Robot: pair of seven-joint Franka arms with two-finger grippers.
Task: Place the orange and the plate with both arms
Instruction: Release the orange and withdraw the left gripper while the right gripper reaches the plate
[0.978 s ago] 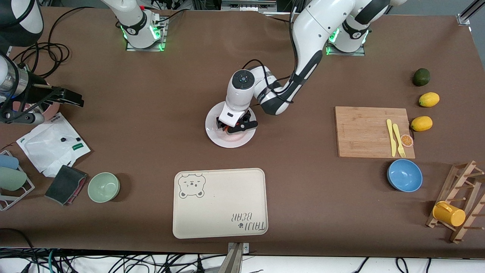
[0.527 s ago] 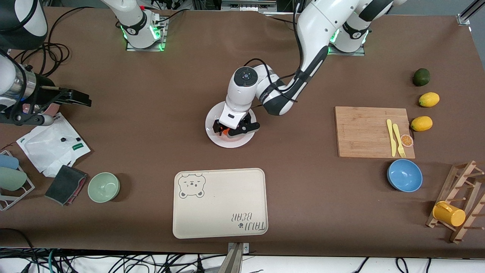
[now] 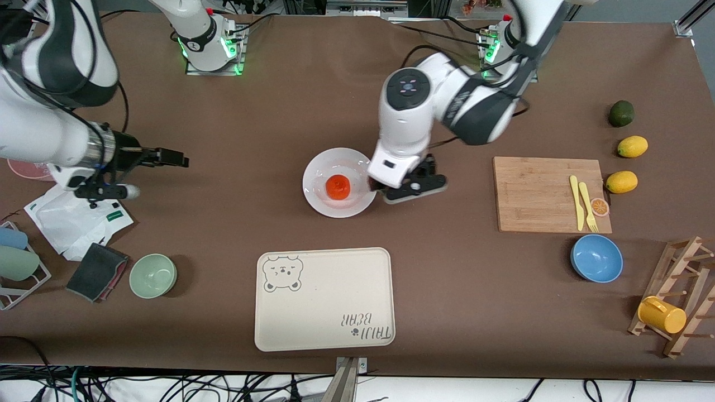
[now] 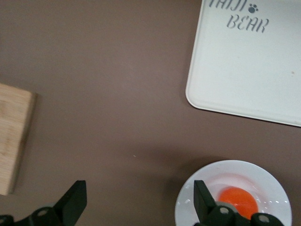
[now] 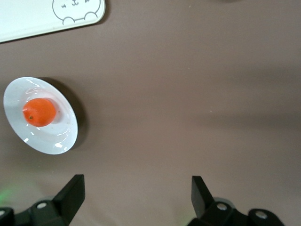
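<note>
Orange (image 3: 337,186) sits in the middle of the plate (image 3: 318,167), which lies flat on the counter (image 3: 223,223) near its centre, farther from the front camera than the cream bear tray (image 3: 324,298). Both wrist views show the fruit resting free in the plate's shallow well, with nothing gripping it, so the well is what keeps it from rolling

Left hand (image 3: 403,187) hangs above the counter just beside the plate's rim, on the side toward the cutting board (image 3: 550,194). Its fingers (image 4: 75,201) are spread wide and hold nothing, which fits a hand that has let the fruit go and is clear of it. Right hand (image 3: 167,158) is well apart from the plate, over bare counter toward the right arm's end, pointing mostly down; its fingers (image 5: 70,193) are also spread wide and empty

Judging by the task, the fruit's part looks done, and the plate itself is not yet grasped. The right hand, high and well away from the rim, does not seem placed to take the plate. A tilted lift could send the fruit rolling off
</note>
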